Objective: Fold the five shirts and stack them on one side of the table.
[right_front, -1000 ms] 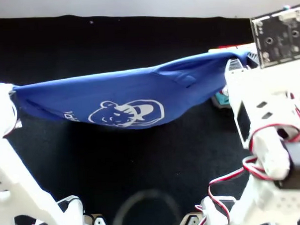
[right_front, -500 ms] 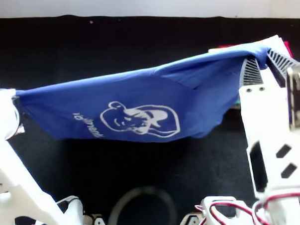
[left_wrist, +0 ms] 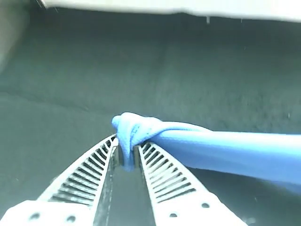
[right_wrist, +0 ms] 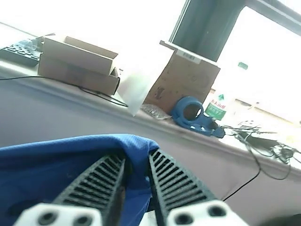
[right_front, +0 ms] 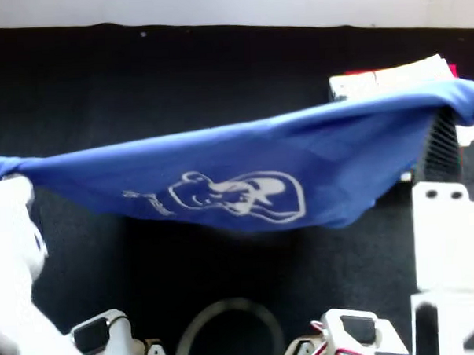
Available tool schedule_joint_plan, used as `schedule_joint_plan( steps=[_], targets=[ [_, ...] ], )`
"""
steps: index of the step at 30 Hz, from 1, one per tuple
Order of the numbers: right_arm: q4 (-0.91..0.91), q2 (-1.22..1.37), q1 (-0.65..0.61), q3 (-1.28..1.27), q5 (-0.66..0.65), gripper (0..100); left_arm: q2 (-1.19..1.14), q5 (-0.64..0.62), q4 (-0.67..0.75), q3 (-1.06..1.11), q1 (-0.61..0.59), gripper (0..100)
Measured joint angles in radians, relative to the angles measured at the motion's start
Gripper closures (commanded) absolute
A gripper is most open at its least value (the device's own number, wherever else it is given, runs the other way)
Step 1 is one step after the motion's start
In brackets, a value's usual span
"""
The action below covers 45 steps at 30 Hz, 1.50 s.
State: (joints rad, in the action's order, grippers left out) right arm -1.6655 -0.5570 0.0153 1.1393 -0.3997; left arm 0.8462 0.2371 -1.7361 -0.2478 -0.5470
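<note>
Hanging taut across mid-frame above the black bench (right_front: 216, 68), the blue shirt (right_front: 245, 173) is held only by small bunched corners in the narrow-clamped fingers (left_wrist: 162, 172) of the left gripper (left_wrist: 126, 151) and right gripper (right_wrist: 136, 162), so extra pull could slip one free.

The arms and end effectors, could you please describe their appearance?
The left arm and right arm are white plastic. The left end effector and right end effector have tapering, ribbed fingers on white bases with screw holes. Red-and-white cables trail below.
</note>
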Motion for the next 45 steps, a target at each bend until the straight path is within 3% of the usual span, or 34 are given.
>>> schedule_joint_plan(
  steps=[11,22,31,45],
  targets=[
    [0.147,0.0,0.014,-0.091,-0.02,99.3,0.038,0.0,0.101,0.0,-0.009,99],
    [0.44,0.002,0.014,-0.33,-0.02,99.3,-0.075,-0.002,0.21,0.078,-0.008,99],
    [0.476,0.009,0.012,-0.414,-0.02,99.3,-0.117,-0.002,0.215,0.028,-0.006,99],
    [0.351,-0.21,0.012,-0.413,-0.02,99.3,-0.118,0.0,-0.011,-0.163,-0.008,99]
  ],
)
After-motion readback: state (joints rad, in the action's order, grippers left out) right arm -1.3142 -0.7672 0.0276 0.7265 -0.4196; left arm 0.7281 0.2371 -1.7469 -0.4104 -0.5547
